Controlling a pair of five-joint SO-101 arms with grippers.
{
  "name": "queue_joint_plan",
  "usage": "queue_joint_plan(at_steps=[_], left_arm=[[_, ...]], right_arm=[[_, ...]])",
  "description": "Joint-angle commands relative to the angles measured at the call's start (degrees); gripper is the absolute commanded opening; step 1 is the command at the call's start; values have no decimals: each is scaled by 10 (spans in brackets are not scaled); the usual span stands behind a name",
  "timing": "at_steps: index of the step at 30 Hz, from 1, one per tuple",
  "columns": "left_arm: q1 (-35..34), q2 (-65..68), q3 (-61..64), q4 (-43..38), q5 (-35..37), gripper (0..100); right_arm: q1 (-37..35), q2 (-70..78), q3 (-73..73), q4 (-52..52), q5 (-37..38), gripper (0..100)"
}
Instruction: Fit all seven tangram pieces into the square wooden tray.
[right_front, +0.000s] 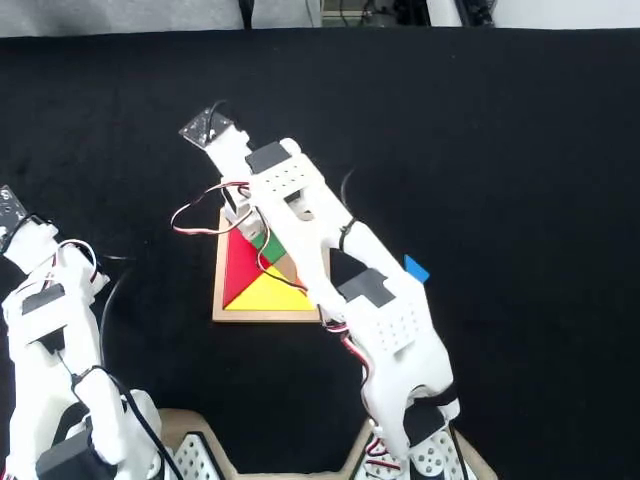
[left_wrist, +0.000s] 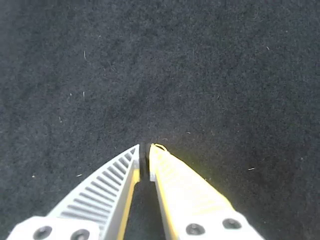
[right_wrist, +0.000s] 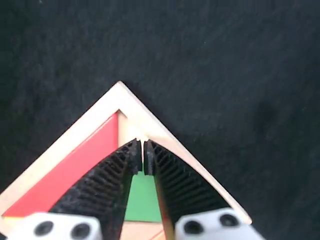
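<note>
While right pincer hovers closed on nothing over tray corner, green piece lies beneath.

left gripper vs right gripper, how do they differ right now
Place: the left gripper hangs over bare black cloth, while the right gripper is over a corner of the wooden tray, above the green piece.
Look: the left gripper's fingers are white and yellow, while the right gripper's fingers are black.
Shared: both are shut and hold nothing.
</note>
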Motion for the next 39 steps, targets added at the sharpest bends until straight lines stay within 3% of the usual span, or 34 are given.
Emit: queue_joint_plan(at_steps=[1,25,30,39], left_arm=[[7,-12,-33,-12,3,55],[7,-12,-33,-12,3,55],[7,-12,-33,-12,4,55],[20,-11,-33,-12,3,54]], right_arm=[[4,0,-9,2,4,11],[-2,28,-49,77,2,11],[2,27,-112,116,-1,11],[26,-93,-145,213,-55,11]])
